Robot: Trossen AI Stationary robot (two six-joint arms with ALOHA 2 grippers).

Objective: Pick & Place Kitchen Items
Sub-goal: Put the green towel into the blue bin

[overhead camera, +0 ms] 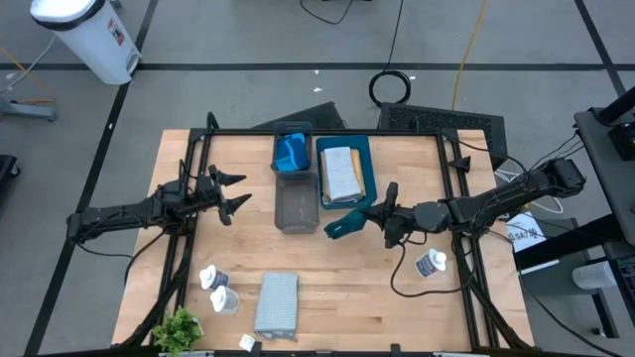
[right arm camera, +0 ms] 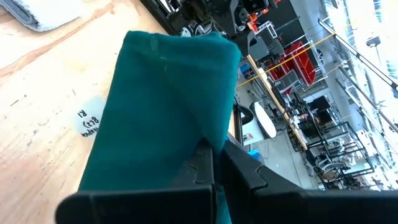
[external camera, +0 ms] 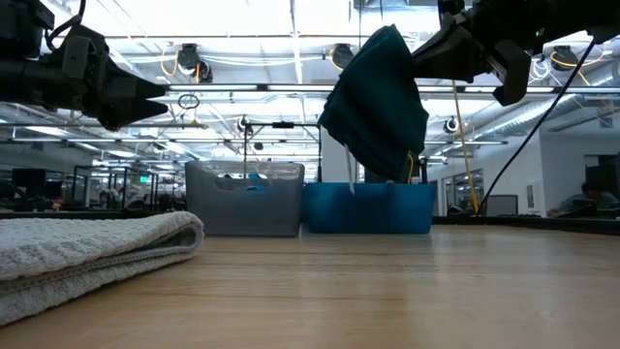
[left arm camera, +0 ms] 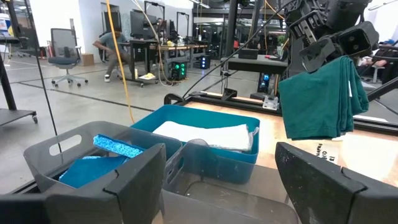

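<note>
My right gripper [overhead camera: 370,212] is shut on a folded dark teal cloth [overhead camera: 342,226] and holds it in the air just in front of the teal tray; the cloth also shows in the low view [external camera: 373,102] and in the left wrist view [left arm camera: 320,96]. My left gripper [overhead camera: 241,189] is open and empty, left of the trays, above the table. A folded grey cloth [overhead camera: 277,302] lies flat near the front edge. Two white bottles [overhead camera: 218,288] stand at the front left, and one more white bottle [overhead camera: 430,263] at the right. My right gripper pinches the teal cloth's upper end [right arm camera: 208,134] between its two fingers, which are shut. The fingers come about level from the table's right side. The cloth hangs slack below them [external camera: 373,136], clear of the table.
At the back middle, a grey tray [overhead camera: 279,142] holds a blue sponge [left arm camera: 118,146]. A second grey tray [overhead camera: 296,206] stands in front of it. A teal tray [overhead camera: 367,164] holds folded pale cloths. A small green plant [overhead camera: 177,332] stands at the front left corner.
</note>
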